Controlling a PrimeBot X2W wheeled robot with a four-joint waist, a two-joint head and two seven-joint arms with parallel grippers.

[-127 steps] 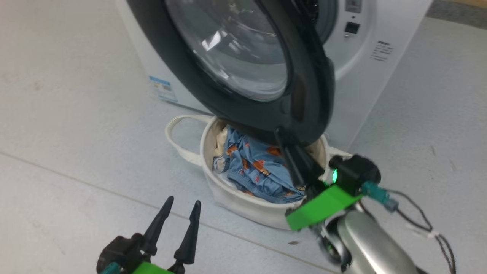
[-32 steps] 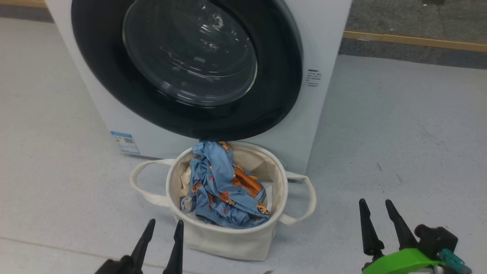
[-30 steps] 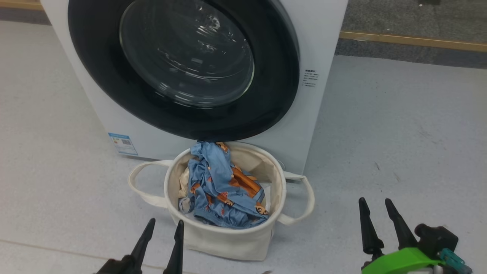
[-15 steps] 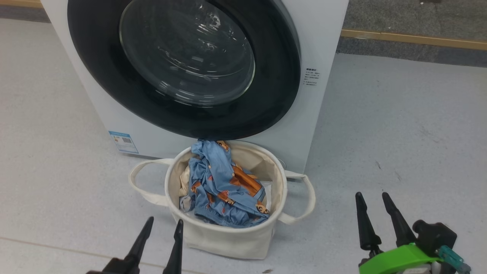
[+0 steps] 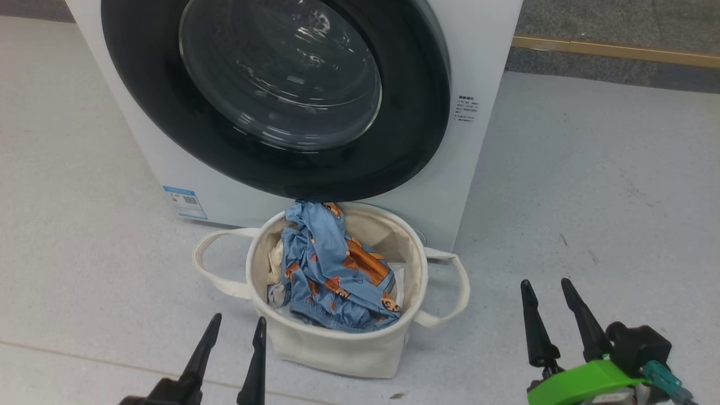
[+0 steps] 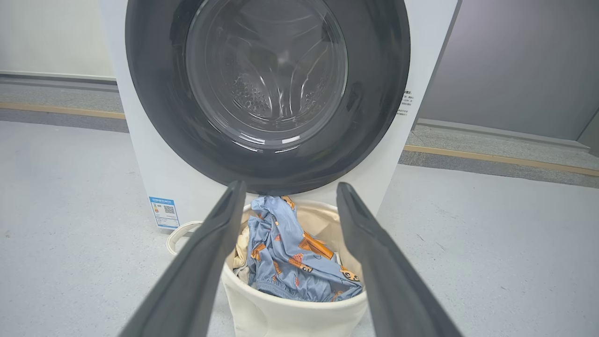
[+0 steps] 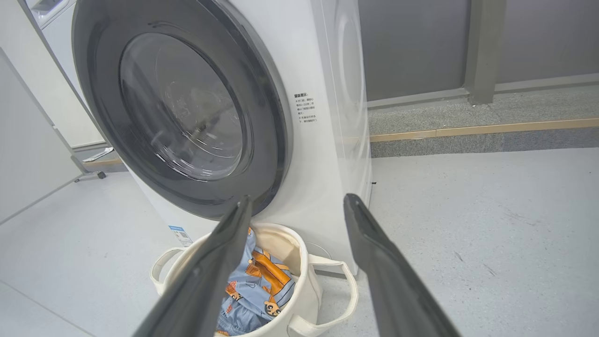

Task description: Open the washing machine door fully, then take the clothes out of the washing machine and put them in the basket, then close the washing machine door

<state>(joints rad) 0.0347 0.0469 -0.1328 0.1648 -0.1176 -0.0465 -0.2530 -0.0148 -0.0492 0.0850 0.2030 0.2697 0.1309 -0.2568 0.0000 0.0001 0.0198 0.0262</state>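
Head view: washing machine with its door shut, closing step looks done.
In front sits the canvas basket holding the blue bear-print clothes; nearer, left gripper and right gripper hover spread and empty. Next, I'd guess, only backing away.

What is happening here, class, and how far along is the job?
The white washing machine stands with its round door shut. The clothes, a blue bear-print piece on top, lie in the cream basket just in front of it. The robot's left gripper and right gripper hover either side of the basket, fingers apart, holding nothing. The job looks finished.
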